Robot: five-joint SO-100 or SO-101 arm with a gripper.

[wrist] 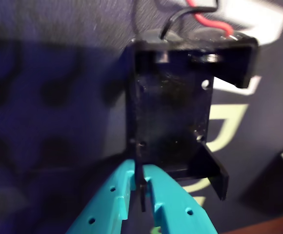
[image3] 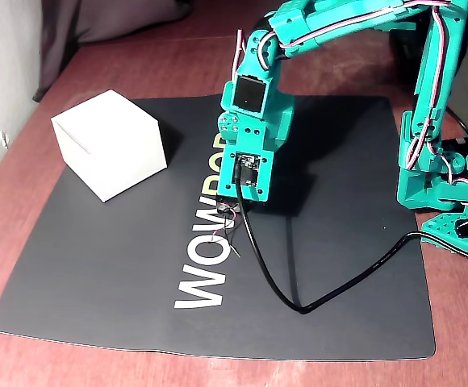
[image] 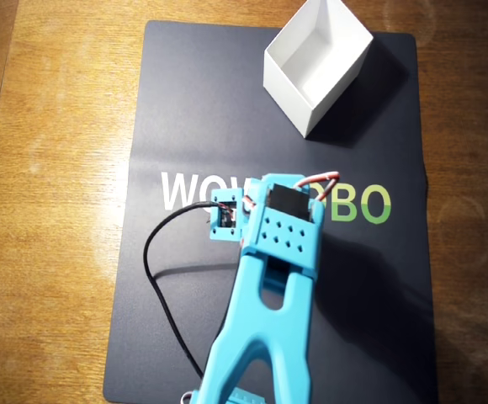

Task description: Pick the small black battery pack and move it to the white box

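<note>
End effector (wrist: 142, 187) is clamped on the small black battery pack (wrist: 173, 122) w/ wires dangling just above the mat (image3: 121, 266), so grasp looks done; carry to the white box (image3: 109, 143), well apart, & release remain.

turquoise arm (image3: 355, 24) arched over the mat's middle, wrist pointing straight down, gripper (wrist: 141, 187) low, jaws nearly closed, pinching a thin black wall

In the overhead view the arm (image: 265, 303) hides the battery pack (wrist: 173, 122).
</note>
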